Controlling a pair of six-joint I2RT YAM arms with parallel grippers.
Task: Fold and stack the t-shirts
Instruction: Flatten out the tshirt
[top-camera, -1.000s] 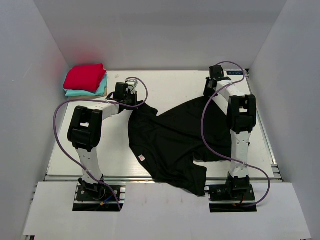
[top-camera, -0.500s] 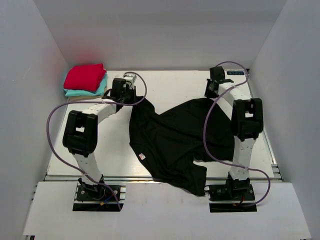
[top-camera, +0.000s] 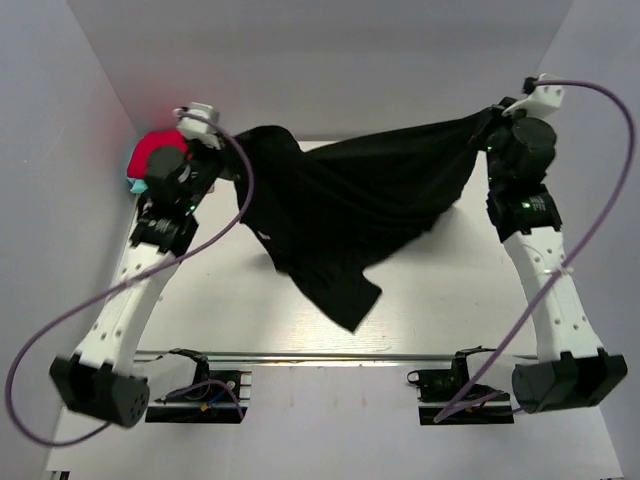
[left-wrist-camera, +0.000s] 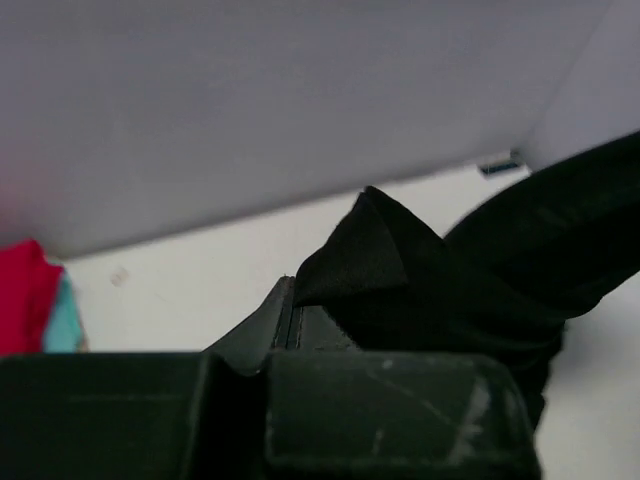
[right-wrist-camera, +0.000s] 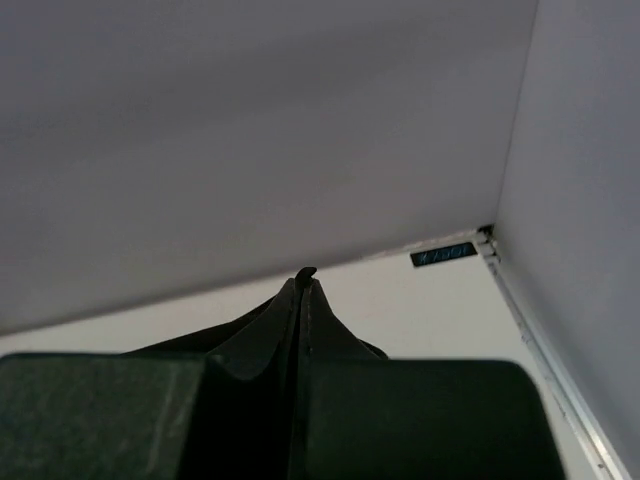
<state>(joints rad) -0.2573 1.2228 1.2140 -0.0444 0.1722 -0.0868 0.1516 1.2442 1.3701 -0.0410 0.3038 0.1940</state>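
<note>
The large black t-shirt (top-camera: 350, 200) hangs in the air, stretched between both raised arms, its lower end drooping toward the table. My left gripper (top-camera: 238, 150) is shut on its left corner; in the left wrist view black cloth (left-wrist-camera: 440, 280) bunches over the closed fingers at the left gripper (left-wrist-camera: 285, 300). My right gripper (top-camera: 487, 122) is shut on the shirt's right corner; in the right wrist view a sliver of cloth (right-wrist-camera: 308, 271) pokes from the closed tips of the right gripper (right-wrist-camera: 302, 290). The folded red shirt (top-camera: 150, 150) lies on the teal one (top-camera: 131, 186) at the back left, partly hidden by my left arm. The tan shirt is hidden.
White walls enclose the table (top-camera: 420, 290) on three sides. A metal rail (top-camera: 330, 355) runs along the near edge. Purple cables (top-camera: 600, 190) loop from both arms. A small dark label (right-wrist-camera: 443, 255) sits in the far right corner.
Both arms have risen sharply from the table and lifted the black shirt, which lay crumpled before. It now hangs spread between the two grippers.
</note>
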